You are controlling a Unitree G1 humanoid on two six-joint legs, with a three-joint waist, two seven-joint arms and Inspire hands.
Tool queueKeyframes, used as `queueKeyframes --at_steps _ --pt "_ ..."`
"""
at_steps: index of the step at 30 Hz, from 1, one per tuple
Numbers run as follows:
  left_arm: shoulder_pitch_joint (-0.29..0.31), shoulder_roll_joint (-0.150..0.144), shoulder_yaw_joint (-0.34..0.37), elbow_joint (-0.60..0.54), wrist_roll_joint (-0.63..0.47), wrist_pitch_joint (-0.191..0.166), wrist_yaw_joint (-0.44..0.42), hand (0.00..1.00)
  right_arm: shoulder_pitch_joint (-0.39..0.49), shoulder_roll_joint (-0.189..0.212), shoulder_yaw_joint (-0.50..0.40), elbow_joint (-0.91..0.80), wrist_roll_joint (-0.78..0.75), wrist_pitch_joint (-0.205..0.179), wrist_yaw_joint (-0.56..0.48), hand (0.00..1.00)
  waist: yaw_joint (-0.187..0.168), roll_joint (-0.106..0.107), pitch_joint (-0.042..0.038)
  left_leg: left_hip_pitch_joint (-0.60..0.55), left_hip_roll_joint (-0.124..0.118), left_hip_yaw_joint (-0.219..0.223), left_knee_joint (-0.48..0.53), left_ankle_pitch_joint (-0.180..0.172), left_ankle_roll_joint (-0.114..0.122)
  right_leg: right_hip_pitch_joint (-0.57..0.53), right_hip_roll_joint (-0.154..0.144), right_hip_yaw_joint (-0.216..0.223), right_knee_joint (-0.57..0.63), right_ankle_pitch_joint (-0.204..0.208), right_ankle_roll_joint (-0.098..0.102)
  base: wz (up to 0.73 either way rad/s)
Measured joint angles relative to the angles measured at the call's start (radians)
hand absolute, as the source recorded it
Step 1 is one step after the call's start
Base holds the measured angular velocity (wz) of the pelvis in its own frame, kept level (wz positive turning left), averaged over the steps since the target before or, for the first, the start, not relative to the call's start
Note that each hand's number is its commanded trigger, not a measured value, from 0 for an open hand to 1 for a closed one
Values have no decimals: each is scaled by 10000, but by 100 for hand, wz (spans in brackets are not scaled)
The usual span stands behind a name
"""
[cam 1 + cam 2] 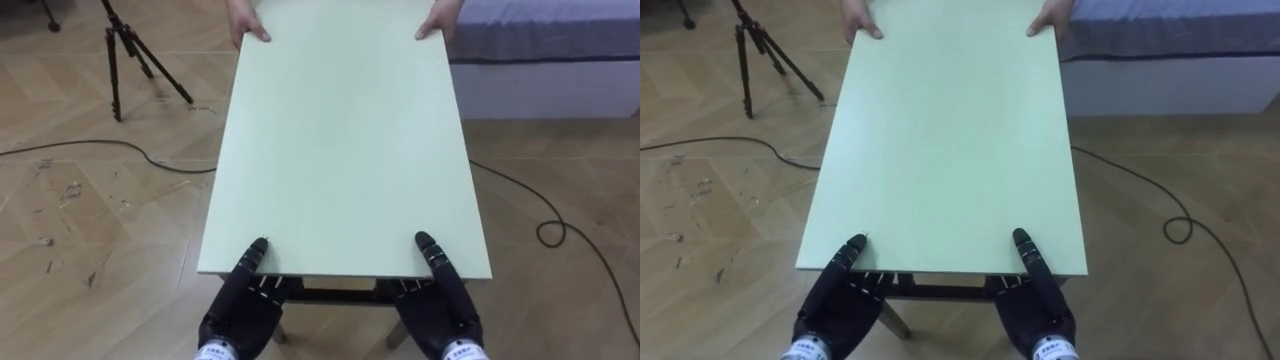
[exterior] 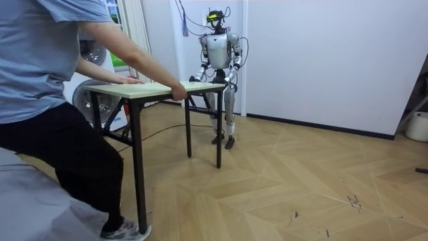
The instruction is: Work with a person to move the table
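A pale green table with dark legs stretches away from me. My left hand and right hand clamp its near edge, each with the thumb on top and the fingers tucked under the board. At the far edge a person's two hands hold the corners. In the room view I stand upright at one end of the table, and the person leans over the other end with both arms stretched onto it.
A black tripod stands on the wooden floor at the far left. A bed lies at the far right behind the person. Dark cables run across the floor on both sides of the table.
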Motion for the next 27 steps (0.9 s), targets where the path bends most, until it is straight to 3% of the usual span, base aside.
queueKeyframes --at_steps 10,21,27 --pt "11 -76 0 -14 212 -1 -3 100 12 -51 -5 -45 -71 -101 105 100 -14 -24 -40 11 0 -4 -3 0 -1 -4 -6 -52 -2 0 0 0" --pt "1385 -201 -29 -1597 374 119 -184 100 1100 -167 53 -1570 -91 -162 105 100 14 1 -63 -90 2 -74 -12 1 -2 -34 -10 -199 -2 0 0 4" --pt "1472 -201 -16 -1893 280 -22 -173 100 1135 -177 399 -1881 -84 -506 105 100 28 -25 -54 -398 -4 -80 182 5 6 -252 -30 -217 40 0 0 0"
